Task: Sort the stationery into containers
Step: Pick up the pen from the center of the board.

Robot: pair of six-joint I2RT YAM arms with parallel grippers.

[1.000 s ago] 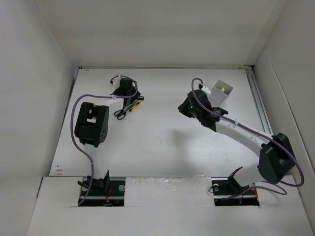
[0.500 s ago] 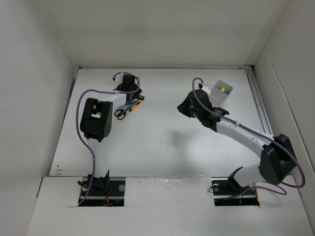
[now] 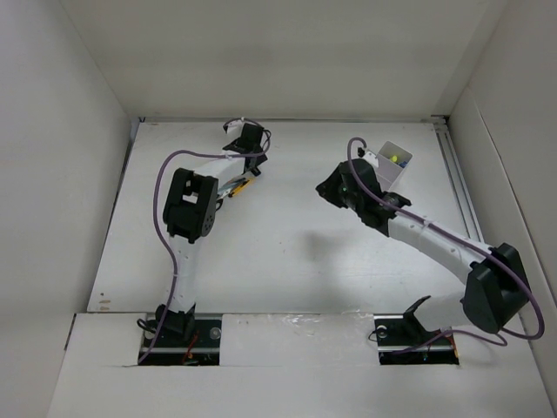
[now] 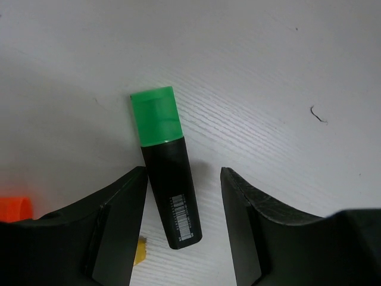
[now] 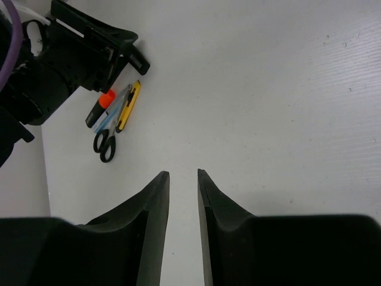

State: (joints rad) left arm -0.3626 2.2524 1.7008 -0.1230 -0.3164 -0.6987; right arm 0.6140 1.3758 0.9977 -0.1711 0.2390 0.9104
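Left gripper [image 4: 183,182]: spread, empty, astride green-capped marker [image 4: 166,173] lying flat. Right gripper [image 5: 183,176]: slightly parted, empty, near box [image 3: 389,175] holding something yellow. Scissors [image 5: 106,144], pens, orange marker [image 5: 100,110] unsorted beside left gripper.

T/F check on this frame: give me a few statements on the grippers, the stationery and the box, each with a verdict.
1. The green-capped marker lies flat on the table, between the open fingers of the left gripper. True.
2. The right gripper holds the scissors. False: nothing sits between its fingers, and the scissors lie on the table beside the yellow pen.
3. A small yellowish item shows inside the white box. True.
4. The marker under the left gripper has an orange cap. False: its cap is green and its body is black.
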